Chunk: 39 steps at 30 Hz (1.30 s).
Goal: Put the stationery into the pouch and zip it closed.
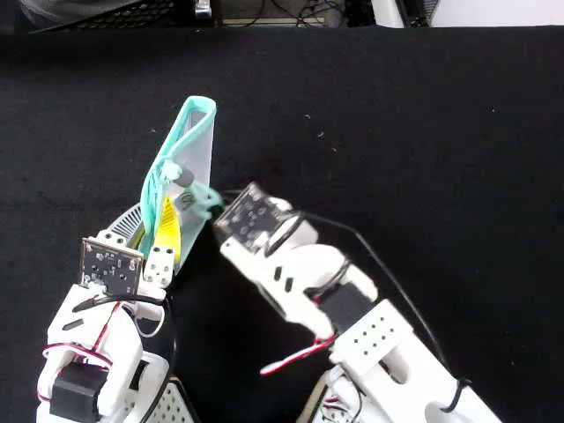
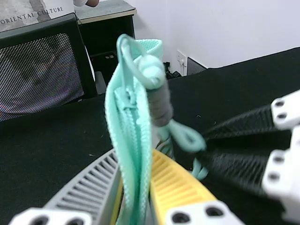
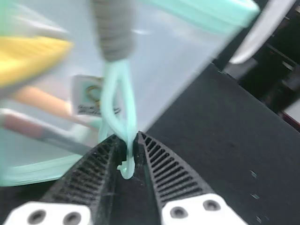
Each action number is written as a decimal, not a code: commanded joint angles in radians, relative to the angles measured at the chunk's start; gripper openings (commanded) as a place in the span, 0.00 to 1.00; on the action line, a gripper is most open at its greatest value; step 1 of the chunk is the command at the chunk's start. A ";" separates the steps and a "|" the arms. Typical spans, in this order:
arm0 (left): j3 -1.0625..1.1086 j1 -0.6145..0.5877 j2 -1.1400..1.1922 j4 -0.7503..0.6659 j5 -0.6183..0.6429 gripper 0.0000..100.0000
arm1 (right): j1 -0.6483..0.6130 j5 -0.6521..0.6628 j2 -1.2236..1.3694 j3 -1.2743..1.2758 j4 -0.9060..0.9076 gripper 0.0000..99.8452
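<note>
A translucent pouch (image 1: 189, 163) with mint-green trim stands on edge above the black table, held up off it. My left gripper (image 1: 157, 236) is shut on the pouch's near edge; its yellow and grey fingers (image 2: 173, 183) clamp the zipper band (image 2: 133, 140). A mint cord loop (image 3: 117, 101) with a grey bead (image 2: 159, 101) hangs from the zipper. My right gripper (image 3: 131, 157) is shut on that cord loop, its black ribbed fingers (image 3: 161, 164) pinching the end. Pens (image 3: 47, 105) show through the pouch wall.
Black cloth (image 1: 397, 132) covers the table to the right and back. Chairs and cables (image 1: 264, 11) stand beyond the far edge. The two arm bases (image 1: 370, 352) sit close together at the near edge.
</note>
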 commanded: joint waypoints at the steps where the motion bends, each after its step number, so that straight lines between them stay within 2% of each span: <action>1: 0.044 -0.002 -0.002 0.028 0.000 0.03 | 0.069 0.000 -0.015 -0.104 -0.018 0.01; 15: 0.044 -0.010 -0.002 0.028 0.000 0.03 | 0.098 -0.003 0.455 -0.458 -0.021 0.01; 19: 0.044 -0.010 -0.002 0.028 0.000 0.03 | 0.106 -0.008 0.550 -0.521 -0.020 0.08; 29: 0.044 -0.007 -0.002 0.028 -0.002 0.03 | 0.109 -0.009 0.602 -0.513 -0.130 0.09; 31: 0.044 -0.008 -0.002 0.028 -0.002 0.03 | 0.115 -0.009 0.607 -0.518 -0.137 0.07; 33: 0.044 -0.008 -0.002 0.028 -0.002 0.03 | 0.144 -0.009 0.604 -0.519 -0.137 0.01; 39: 0.044 -0.010 -0.002 0.029 0.000 0.03 | 0.276 -0.009 0.553 -0.561 -0.132 0.01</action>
